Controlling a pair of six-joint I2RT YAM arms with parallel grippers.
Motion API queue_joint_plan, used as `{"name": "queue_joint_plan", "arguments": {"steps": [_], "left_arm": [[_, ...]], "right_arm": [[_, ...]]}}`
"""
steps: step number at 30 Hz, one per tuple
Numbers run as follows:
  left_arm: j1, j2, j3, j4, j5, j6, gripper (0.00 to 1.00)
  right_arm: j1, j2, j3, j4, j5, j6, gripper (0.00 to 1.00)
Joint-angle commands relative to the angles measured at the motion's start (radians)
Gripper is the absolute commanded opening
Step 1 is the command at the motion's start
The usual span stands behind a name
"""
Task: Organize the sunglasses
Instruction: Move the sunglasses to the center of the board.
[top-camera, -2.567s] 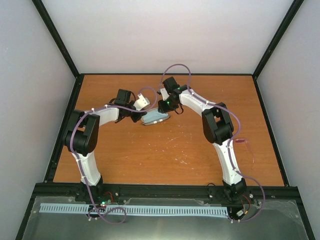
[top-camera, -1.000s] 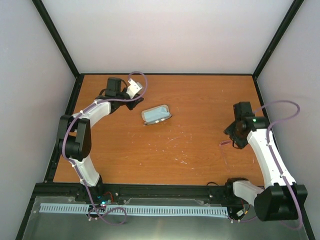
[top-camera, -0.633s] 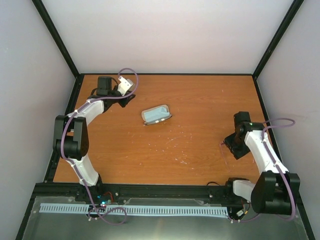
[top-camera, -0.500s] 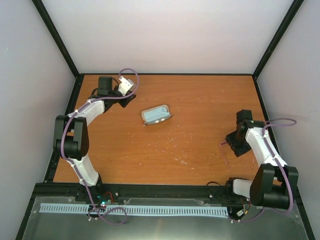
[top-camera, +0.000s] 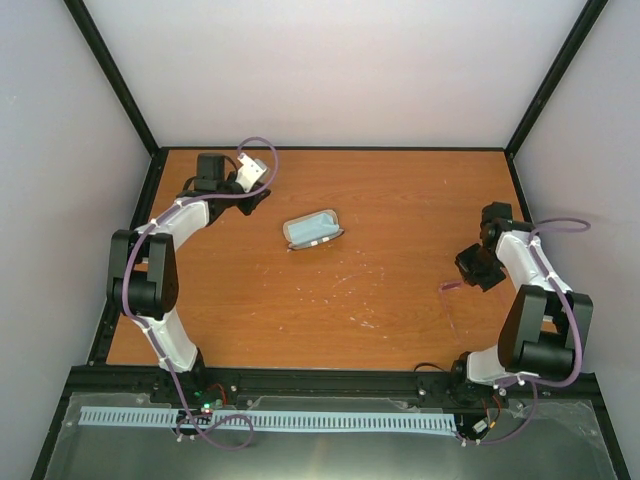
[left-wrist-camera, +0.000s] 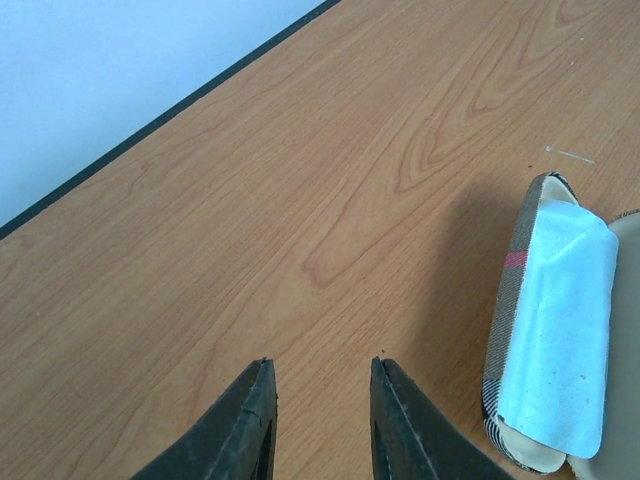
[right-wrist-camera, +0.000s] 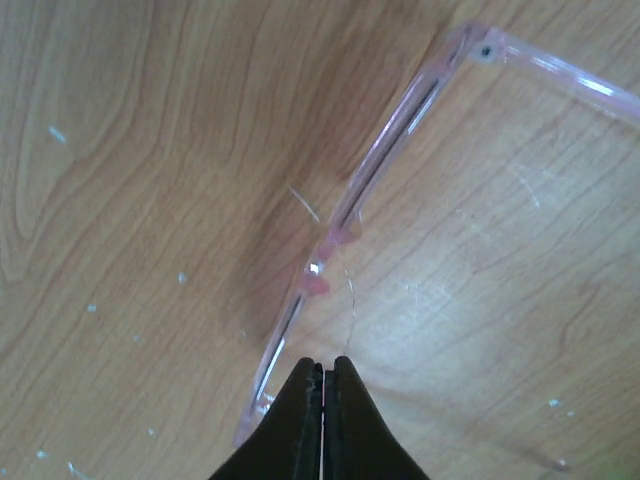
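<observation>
The only container on the worktop was the striped oblong case, which lay open near the middle, toward the far left. A light blue cloth was spread inside it and covered most of the interior. The left wrist view showed nothing else in the case. That view cut the case off at its right and bottom edges, so only a pale sliver of the lid's lining showed. The left gripper hung above bare wood just beside the case, its fingers spread and nothing between them. The sunglasses were well apart from the case. They lay on the worktop near its right edge, under the right gripper. That gripper's fingers were pressed together, their tips right beside the pink frame, with no part of the frame visibly caught between them. Whether the tips touched a lens could not be told, since the lenses were so clear that only a fine curved edge showed against the wood. One slim arm of the sunglasses ran off the upper right of the right wrist view, and the lower end of the frame disappeared beside the fingers at the bottom. From the top view the sunglasses were only a faint pink streak next to the dark gripper.
</observation>
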Motion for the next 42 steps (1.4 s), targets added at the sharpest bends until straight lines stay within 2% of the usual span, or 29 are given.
{"name": "queue_joint_plan", "arguments": {"steps": [1, 5, 12, 22, 33, 42], "left_arm": [[0.003, 0.013, 0.002, -0.002, -0.011, 0.016, 0.28], [0.003, 0.014, -0.004, 0.002, -0.003, 0.013, 0.28], [0.003, 0.006, -0.021, 0.017, 0.006, 0.019, 0.28], [0.003, -0.004, -0.029, 0.002, -0.012, 0.007, 0.28], [0.003, -0.013, -0.045, 0.012, -0.029, 0.019, 0.28], [0.003, -0.019, -0.053, 0.021, -0.032, 0.022, 0.28]], "right_arm": [[-0.008, -0.048, -0.005, -0.077, -0.053, -0.074, 0.03], [-0.007, -0.115, -0.055, -0.144, -0.067, -0.113, 0.03], [0.000, -0.088, -0.148, -0.061, -0.073, -0.125, 0.03], [0.043, 0.048, -0.074, 0.012, -0.051, -0.151, 0.03], [0.192, 0.178, -0.007, 0.071, -0.088, -0.103, 0.03], [0.271, 0.324, 0.148, 0.139, -0.129, -0.079, 0.03]]}}
